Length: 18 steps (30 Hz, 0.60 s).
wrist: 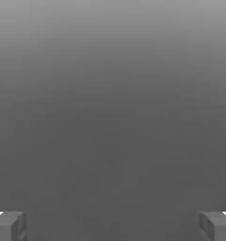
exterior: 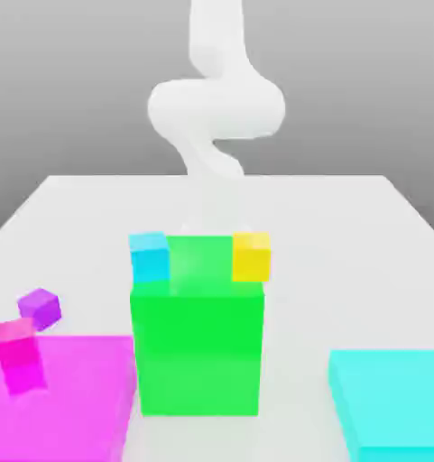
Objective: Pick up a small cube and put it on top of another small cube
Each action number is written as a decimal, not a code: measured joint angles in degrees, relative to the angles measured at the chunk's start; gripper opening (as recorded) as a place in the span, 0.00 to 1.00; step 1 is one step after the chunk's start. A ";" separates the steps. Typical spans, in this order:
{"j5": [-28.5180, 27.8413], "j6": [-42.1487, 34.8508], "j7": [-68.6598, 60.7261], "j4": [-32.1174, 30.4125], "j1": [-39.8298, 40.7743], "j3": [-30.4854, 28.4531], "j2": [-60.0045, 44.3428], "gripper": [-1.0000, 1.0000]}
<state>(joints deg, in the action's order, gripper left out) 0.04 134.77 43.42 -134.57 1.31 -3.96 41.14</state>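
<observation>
Gripper (wrist: 113, 226): fingers (wrist: 9, 226) stand wide apart, nothing between them. The small violet-purple cube (exterior: 40, 308) sits tilted at the exterior view's near left, just beside the small magenta-pink cube (exterior: 20, 354), left of the big green block (exterior: 198, 347) on the white table (exterior: 346, 271).

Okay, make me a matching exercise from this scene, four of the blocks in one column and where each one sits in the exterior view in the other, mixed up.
Things:
1. small violet-purple cube
2. big green block
3. yellow cube
4. flat cyan slab

Places:
A. low on the exterior view's right
B. centre of the table
C. on top of the green block, toward the exterior view's right
D. exterior view's left, just above the small magenta-pink cube

Pairs: 1-D, 2-B, 3-C, 4-A
</observation>
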 joint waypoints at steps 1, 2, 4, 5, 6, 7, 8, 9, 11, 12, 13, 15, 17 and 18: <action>0.05 1.43 -1.17 -1.28 0.62 -1.92 -2.27 0.50; 0.14 2.83 -2.34 -2.53 1.25 -3.78 -4.49 0.50; 0.35 5.54 -4.66 -4.95 2.49 -7.45 -8.80 0.50; 0.50 6.88 -5.82 -6.14 3.12 -9.26 -10.91 0.50; 0.68 8.21 -7.01 -7.33 3.77 -11.05 -13.01 0.50; 0.91 9.52 -8.22 -8.51 4.46 -12.77 -15.09 0.50; 1.14 10.83 -9.42 -9.69 5.12 -14.51 -17.15 0.50; 1.41 12.13 -10.65 -10.86 5.81 -16.22 -19.21 0.50; 2.08 14.71 -13.19 -13.19 7.27 -19.52 -23.35 0.50; 2.50 16.00 -14.52 -14.36 8.08 -21.08 -25.44 0.50; 2.94 17.29 -15.87 -15.53 8.88 -22.65 -27.54 0.50; 3.97 19.84 -18.65 -17.85 10.75 -25.46 -31.78 0.50; 5.17 22.39 -21.56 -20.17 12.79 -28.02 -36.05 0.50; 5.76 23.67 -23.02 -21.33 14.90 -29.49 -38.20 0.50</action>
<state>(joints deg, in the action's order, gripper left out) 5.81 158.44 20.41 -155.91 16.20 -33.45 2.93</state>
